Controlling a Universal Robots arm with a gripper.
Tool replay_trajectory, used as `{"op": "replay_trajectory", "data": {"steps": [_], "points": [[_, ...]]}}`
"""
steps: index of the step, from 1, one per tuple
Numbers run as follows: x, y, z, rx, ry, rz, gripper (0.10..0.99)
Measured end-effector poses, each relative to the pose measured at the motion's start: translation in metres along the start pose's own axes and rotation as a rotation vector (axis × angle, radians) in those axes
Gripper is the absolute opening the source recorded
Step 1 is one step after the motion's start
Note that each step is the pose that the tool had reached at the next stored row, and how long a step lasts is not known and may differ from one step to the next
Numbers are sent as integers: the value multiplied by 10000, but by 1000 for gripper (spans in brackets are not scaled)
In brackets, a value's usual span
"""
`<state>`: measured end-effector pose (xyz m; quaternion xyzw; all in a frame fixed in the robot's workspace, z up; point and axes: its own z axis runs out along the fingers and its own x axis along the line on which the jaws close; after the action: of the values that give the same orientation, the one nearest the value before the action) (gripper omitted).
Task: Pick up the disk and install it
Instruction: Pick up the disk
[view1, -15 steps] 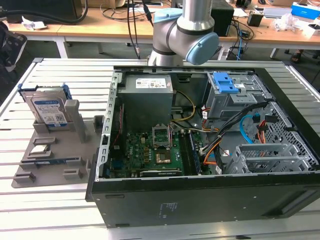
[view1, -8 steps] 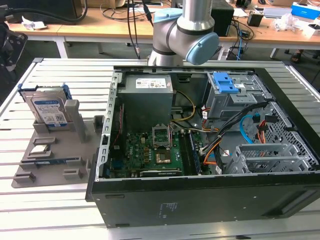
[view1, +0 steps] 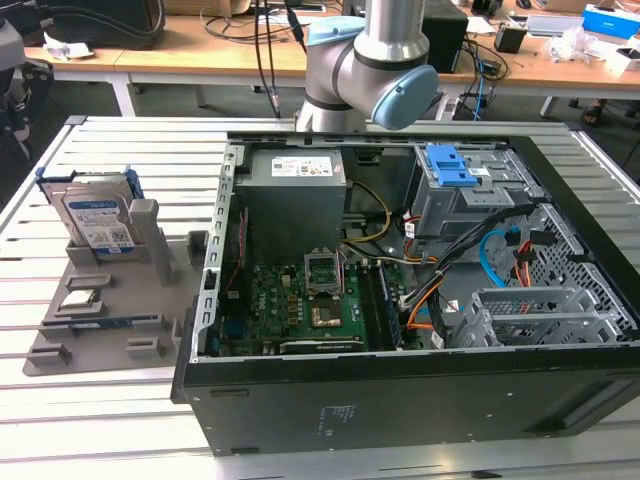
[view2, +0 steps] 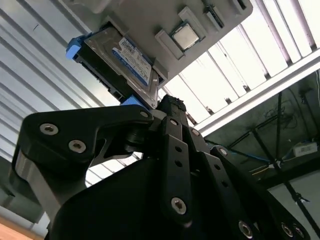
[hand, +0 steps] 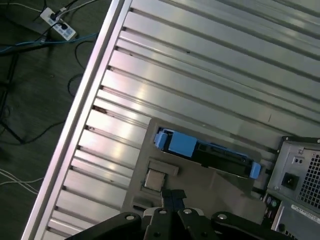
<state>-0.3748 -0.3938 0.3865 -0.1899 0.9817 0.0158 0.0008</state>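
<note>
Slatted table (view1: 130, 150): one disk (view1: 95, 220), one chip (view1: 80, 297), one open case (view1: 400, 405)

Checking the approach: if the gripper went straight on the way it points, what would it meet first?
Most likely the disk: in the second wrist view the gripper points at its blue frame's corner. Depth is unclear; the grey holder it stands in is close too.

disk (view1: 95, 222): 1 | grey fixture (view1: 118, 347): 1 | computer case (view1: 400, 410): 1 | robot arm (view1: 372, 68): 1
</note>
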Motion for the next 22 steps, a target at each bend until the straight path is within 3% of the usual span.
{"op": "replay_trajectory", "data": {"steps": [22], "points": [[0,0,0,-33,133,-4318,106]]}}
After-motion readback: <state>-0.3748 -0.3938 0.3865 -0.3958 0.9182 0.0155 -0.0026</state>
